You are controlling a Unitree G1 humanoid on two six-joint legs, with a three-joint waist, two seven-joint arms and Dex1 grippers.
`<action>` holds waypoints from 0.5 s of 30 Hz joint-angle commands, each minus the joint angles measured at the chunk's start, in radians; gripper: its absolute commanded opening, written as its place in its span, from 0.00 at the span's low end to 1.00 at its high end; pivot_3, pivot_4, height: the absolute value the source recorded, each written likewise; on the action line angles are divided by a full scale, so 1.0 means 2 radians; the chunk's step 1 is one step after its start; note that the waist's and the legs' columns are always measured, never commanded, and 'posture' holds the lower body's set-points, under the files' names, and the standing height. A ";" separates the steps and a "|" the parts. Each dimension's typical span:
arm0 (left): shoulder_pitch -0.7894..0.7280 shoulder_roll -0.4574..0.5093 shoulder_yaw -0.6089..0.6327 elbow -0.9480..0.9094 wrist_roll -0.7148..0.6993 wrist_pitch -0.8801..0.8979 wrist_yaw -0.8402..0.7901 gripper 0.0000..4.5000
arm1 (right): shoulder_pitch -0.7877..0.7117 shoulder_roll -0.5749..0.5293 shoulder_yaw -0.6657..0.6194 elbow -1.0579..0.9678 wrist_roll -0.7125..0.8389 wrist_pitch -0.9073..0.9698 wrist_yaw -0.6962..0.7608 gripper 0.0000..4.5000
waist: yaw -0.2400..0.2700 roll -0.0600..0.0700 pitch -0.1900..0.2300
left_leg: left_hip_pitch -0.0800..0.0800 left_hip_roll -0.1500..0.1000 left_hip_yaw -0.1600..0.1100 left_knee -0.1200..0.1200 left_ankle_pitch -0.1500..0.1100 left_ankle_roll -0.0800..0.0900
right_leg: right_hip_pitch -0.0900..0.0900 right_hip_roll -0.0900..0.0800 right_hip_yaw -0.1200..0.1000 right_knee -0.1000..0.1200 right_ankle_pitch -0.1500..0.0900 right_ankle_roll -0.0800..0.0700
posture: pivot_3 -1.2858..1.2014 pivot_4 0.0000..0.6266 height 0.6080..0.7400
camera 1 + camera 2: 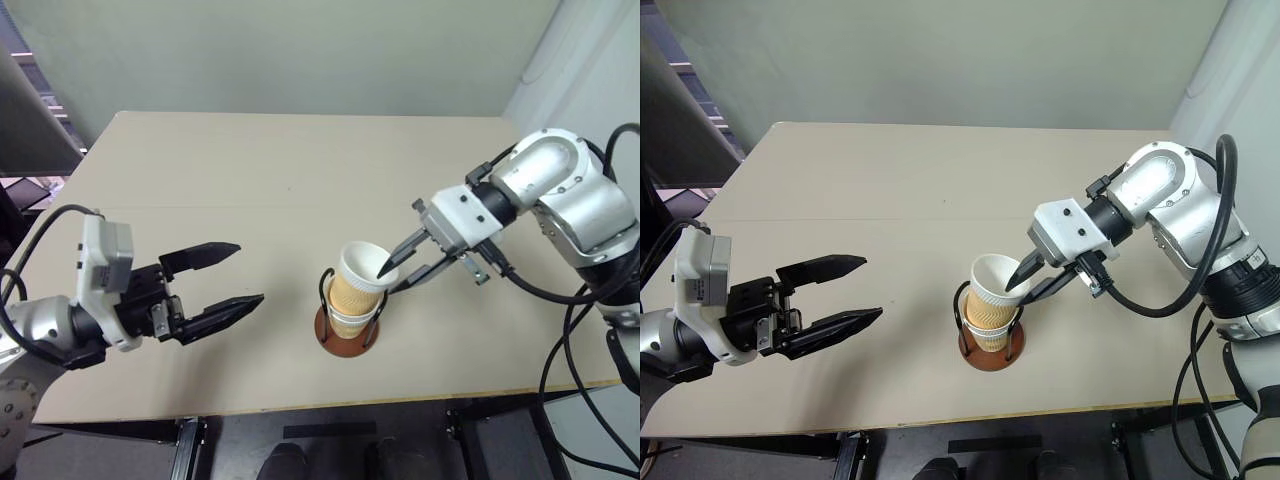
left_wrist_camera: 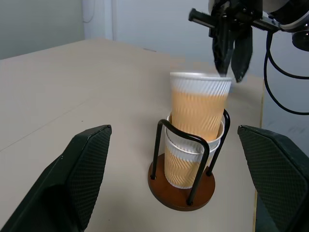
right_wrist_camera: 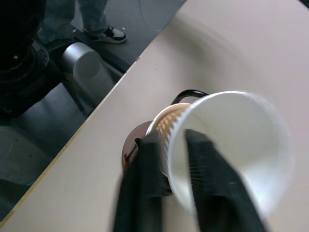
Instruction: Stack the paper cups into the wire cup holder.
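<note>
The wire cup holder [image 1: 348, 335] is standing on the beige desk [image 1: 250, 180], toward the near edge and a little right of the middle. Its round reddish-brown base is lying flat on the desk, and its black wire loops are rising around the paper cups [image 2: 195, 140] nested inside it. The top cup [image 1: 360, 275] is sitting higher than the others and leaning toward the right, not fully seated in the cup below.

The right pincer [image 1: 392, 275] is reaching in from the right and pointing down at this top cup. One finger is lying inside the white mouth and the other is running along the outside, so the rim is sitting between them. The fingers are only slightly apart, and whether they are pressing the wall of the cup cannot be told.

The left pincer [image 1: 240, 272] is hovering over the desk to the left of the holder, well apart from it. Its two black fingers are spread wide and are holding nothing, and they are pointing toward the holder.
</note>
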 commanded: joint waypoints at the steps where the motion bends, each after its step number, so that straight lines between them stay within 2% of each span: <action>1: -0.002 0.002 0.015 -0.009 -0.003 -0.006 -0.002 1.00 | -0.010 -0.004 -0.012 -0.007 0.004 -0.005 0.001 0.52 | 0.000 0.000 0.000 | 0.000 0.000 0.000 0.000 0.000 0.000 | 0.000 0.000 0.000 0.000 0.000 0.000 | 0.52 0.24 1.00; 3: -0.004 0.002 0.014 -0.008 -0.003 -0.006 -0.003 1.00 | -0.011 -0.002 -0.017 -0.004 0.001 -0.003 0.001 0.68 | 0.000 0.000 0.000 | 0.000 0.000 0.000 0.000 0.000 0.000 | 0.000 0.000 0.000 0.000 0.000 0.000 | 0.52 0.24 1.00; 7: -0.006 0.006 0.014 -0.005 -0.002 -0.005 -0.008 1.00 | -0.007 -0.008 -0.067 0.034 -0.004 0.026 0.000 0.99 | 0.001 0.000 0.000 | 0.000 0.000 0.000 0.000 0.000 0.000 | 0.000 0.000 0.000 0.000 0.000 0.000 | 0.52 0.24 1.00; 11: -0.003 0.010 0.023 -0.001 -0.002 -0.004 -0.016 1.00 | 0.047 -0.037 -0.159 0.074 0.031 0.079 -0.029 0.99 | 0.005 -0.001 -0.001 | 0.000 0.000 0.000 0.000 0.000 0.000 | 0.000 0.000 0.000 0.000 0.000 0.000 | 0.52 0.24 1.00; 15: -0.002 0.014 0.028 0.009 0.000 -0.003 -0.026 1.00 | 0.189 -0.092 -0.268 0.065 0.064 0.107 -0.032 0.99 | 0.016 -0.002 -0.001 | 0.000 0.001 0.000 0.000 -0.001 -0.001 | 0.001 0.000 0.000 -0.001 0.000 0.000 | 0.52 0.24 1.00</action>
